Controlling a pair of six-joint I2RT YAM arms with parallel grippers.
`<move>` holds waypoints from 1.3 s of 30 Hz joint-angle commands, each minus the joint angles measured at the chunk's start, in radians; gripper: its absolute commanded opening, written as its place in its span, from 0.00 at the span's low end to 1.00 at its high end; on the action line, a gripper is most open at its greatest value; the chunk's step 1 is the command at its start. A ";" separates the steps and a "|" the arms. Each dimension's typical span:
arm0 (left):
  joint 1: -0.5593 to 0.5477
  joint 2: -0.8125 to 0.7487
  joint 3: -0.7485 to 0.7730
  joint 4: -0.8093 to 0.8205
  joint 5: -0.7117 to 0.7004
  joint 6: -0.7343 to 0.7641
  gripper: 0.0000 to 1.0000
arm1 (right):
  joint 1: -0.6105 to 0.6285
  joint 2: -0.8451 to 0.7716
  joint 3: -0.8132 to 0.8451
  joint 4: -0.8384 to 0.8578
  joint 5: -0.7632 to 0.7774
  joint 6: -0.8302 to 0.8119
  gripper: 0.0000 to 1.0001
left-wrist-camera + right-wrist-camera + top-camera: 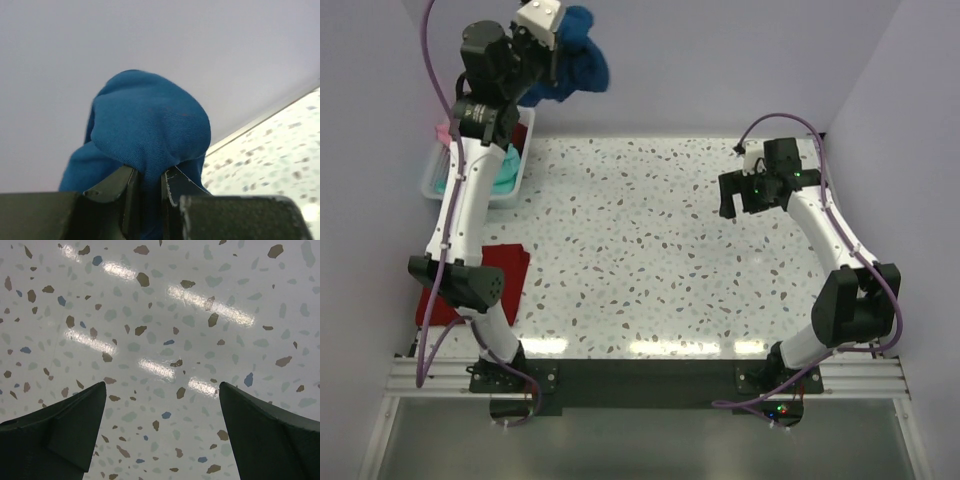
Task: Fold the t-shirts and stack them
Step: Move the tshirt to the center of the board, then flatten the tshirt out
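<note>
Cloth of blue t-shirt (pixel 150 120) sits clamped in left gripper (pixel 149 176) (raised high); right gripper (pixel 162 386) stands spread wide.

A robot lab cell: plain lilac walls (pixel 720 60) box in a speckled worktop (pixel 650 250); left arm (pixel 470 215) and right arm (pixel 825 225) stand bolted to an aluminium rail (pixel 650 378); purple cables (pixel 428 90) trail along them.

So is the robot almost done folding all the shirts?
Not nearly. One dark red t-shirt lies on the table, maybe folded. The left gripper holds the blue t-shirt up high, bunched. In the white basket wait pink cloth and teal cloth. The right gripper is open, holding nothing. No stack yet.
</note>
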 commanded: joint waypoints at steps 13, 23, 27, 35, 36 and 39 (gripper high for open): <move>0.105 -0.244 -0.611 0.086 0.171 -0.313 1.00 | -0.102 -0.106 0.014 -0.047 -0.096 -0.070 0.99; 0.038 -0.353 -1.032 -0.100 0.457 0.218 0.98 | -0.092 -0.006 0.031 -0.237 -0.175 -0.230 0.99; -0.150 -0.416 -1.207 -0.106 0.333 0.359 0.89 | -0.034 0.039 -0.007 -0.291 -0.164 -0.260 0.99; -0.460 -0.471 -1.499 -0.037 0.189 0.478 0.77 | 0.166 0.088 -0.167 -0.220 -0.113 -0.287 0.92; -0.483 -0.485 -1.522 -0.025 0.182 0.489 0.76 | 0.180 0.106 -0.171 -0.211 -0.119 -0.282 0.85; -0.560 -0.560 -1.602 0.038 0.175 0.526 0.71 | 0.186 0.168 -0.174 -0.203 -0.130 -0.267 0.74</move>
